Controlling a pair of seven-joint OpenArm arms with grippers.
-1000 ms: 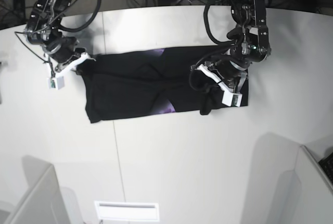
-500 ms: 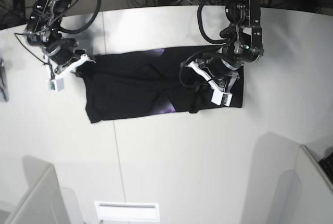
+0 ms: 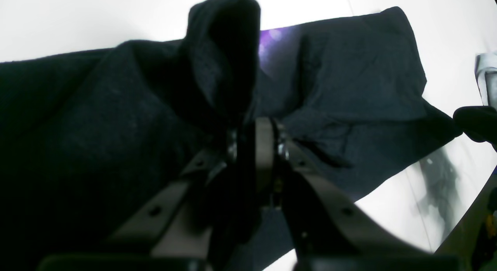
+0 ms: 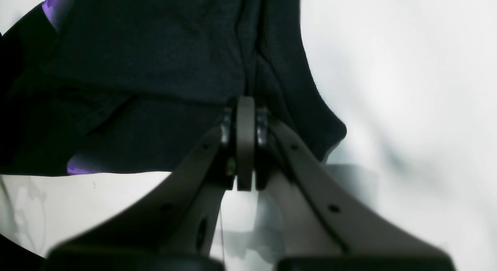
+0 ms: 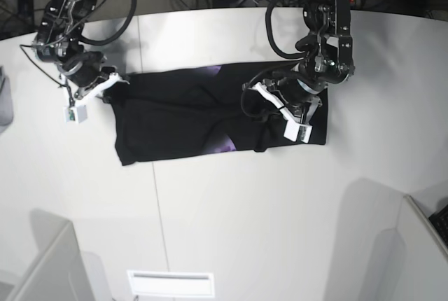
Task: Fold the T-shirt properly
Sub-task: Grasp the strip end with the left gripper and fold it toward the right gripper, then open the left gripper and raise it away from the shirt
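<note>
The T-shirt (image 5: 182,122) lies spread across the white table (image 5: 231,217) in the upper middle of the base view, a purple patch of print showing near its centre. At the cloth's right end, the left claw (image 3: 254,143) is clamped on a raised fold of black fabric. At the upper left, the right claw (image 4: 245,119) is pinched together on the shirt's edge.
</note>
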